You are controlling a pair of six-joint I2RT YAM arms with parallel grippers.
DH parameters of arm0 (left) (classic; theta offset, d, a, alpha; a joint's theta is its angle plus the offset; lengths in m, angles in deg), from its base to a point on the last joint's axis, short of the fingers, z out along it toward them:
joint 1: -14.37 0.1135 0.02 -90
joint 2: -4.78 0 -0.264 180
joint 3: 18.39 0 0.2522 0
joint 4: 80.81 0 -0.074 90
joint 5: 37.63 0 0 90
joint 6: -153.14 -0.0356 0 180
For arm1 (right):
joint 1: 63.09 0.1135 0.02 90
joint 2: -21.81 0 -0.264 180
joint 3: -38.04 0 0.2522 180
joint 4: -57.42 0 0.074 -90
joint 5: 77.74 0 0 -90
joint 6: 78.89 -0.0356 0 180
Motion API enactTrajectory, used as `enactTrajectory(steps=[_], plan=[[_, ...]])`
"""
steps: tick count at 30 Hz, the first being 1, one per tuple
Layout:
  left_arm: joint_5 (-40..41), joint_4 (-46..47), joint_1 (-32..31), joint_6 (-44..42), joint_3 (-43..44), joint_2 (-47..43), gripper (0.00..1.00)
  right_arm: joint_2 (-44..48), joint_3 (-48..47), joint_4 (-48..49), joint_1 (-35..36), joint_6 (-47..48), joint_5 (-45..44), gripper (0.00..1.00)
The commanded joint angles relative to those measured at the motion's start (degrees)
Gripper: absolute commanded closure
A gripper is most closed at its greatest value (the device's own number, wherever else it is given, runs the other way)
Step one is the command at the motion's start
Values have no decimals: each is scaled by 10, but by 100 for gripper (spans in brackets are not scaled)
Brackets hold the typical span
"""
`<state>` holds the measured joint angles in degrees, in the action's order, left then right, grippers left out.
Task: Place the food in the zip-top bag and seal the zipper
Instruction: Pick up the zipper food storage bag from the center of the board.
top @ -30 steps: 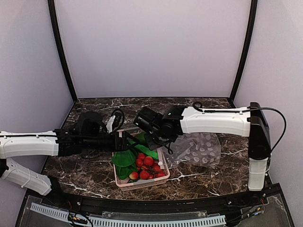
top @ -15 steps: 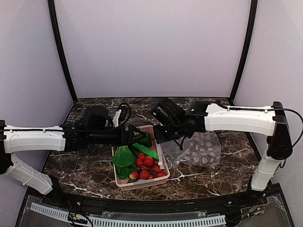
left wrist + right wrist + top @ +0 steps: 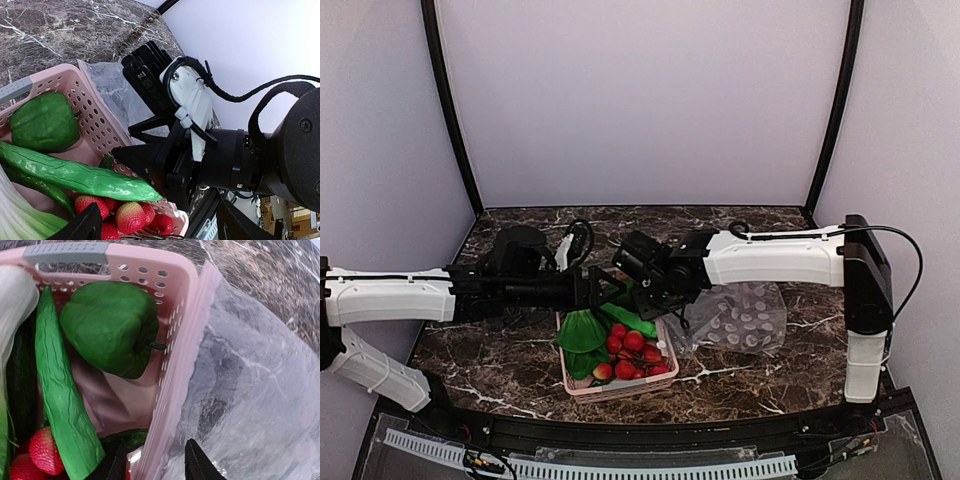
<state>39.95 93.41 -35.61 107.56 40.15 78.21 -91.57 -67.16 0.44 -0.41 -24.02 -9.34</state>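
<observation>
The food lies in a pink basket (image 3: 620,388): a leafy bok choy (image 3: 582,335), a long cucumber (image 3: 62,390) and a green pepper (image 3: 107,325). The clear zip-top bag (image 3: 745,315) lies flat to the basket's right. Its pale zipper strip (image 3: 192,340) rests along the basket's right wall. My right gripper (image 3: 156,465) is open, with one jaw inside the basket and the other over the bag, so it straddles the wall and the strip. My left gripper (image 3: 160,232) is open and empty. It hovers over the basket's left side and faces the right gripper (image 3: 150,155).
Red strawberries (image 3: 635,350) fill the near end of the basket. The basket has a grey handle (image 3: 65,252) at its far end. Both arms cross low over the basket. Dark marble table (image 3: 500,355) lies around it, with walls on three sides.
My right gripper pulled back to the right half a second ago and has come back left over the basket's right wall. My left gripper has stayed over the basket.
</observation>
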Motion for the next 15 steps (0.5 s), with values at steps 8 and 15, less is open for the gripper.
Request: enactTrajectory(steps=[8, 15], plan=[[1, -3, 5, 7, -16, -16, 21, 25, -4, -1, 2, -10, -2, 98], [-1, -1, 6, 7, -16, -20, 21, 80, 30, 26, 1, -19, 14, 100]])
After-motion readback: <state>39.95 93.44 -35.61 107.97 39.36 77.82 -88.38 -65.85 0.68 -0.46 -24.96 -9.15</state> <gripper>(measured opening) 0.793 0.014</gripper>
